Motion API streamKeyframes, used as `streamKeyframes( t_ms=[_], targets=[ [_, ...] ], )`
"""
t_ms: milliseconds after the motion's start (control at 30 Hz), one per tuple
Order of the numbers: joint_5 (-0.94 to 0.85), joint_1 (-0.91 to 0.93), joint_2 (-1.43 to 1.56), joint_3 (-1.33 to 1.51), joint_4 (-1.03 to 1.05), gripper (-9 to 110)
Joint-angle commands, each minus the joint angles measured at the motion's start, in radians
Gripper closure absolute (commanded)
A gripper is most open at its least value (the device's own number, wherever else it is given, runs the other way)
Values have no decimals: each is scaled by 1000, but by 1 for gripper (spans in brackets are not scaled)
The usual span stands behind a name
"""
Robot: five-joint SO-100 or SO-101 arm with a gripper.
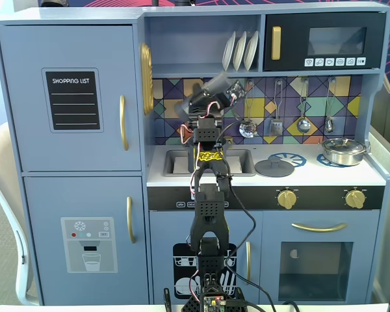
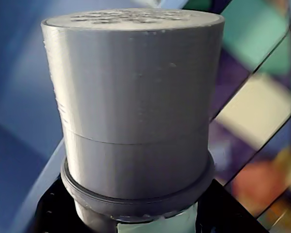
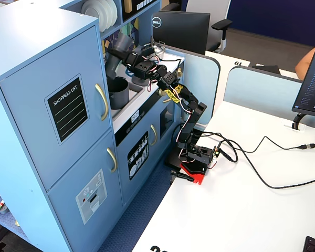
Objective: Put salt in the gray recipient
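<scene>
Toy kitchen — steel pot on its stove, plates racked above.

The salt shaker looks matt grey plastic with fine ridges; the pot is shiny metal.

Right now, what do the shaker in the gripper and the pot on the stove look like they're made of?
The gray shaker looks like matte 3D-printed plastic: fine horizontal layer lines, a seam around its middle, small holes in the top. The pot on the toy kitchen's countertop looks like polished metal, probably steel: bright, mirror-like reflections in a fixed view. It is too small to rule out chromed plastic.
</scene>
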Motion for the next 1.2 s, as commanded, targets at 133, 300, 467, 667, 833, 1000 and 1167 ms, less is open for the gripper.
streamKeyframes(
  t_ms=[133,300,467,667,833,1000,1167],
  targets=[
    [405,-95,-5,-41,-49,101],
    [646,-140,-17,-51,-54,101],
    [919,-163,-11,-52,-35,101],
    [1282,-155,14,-49,18,101],
    [1470,-138,26,-49,67,101],
    [1591,-83,25,-38,247,101],
    [1615,-71,75,61,261,101]
  ],
)
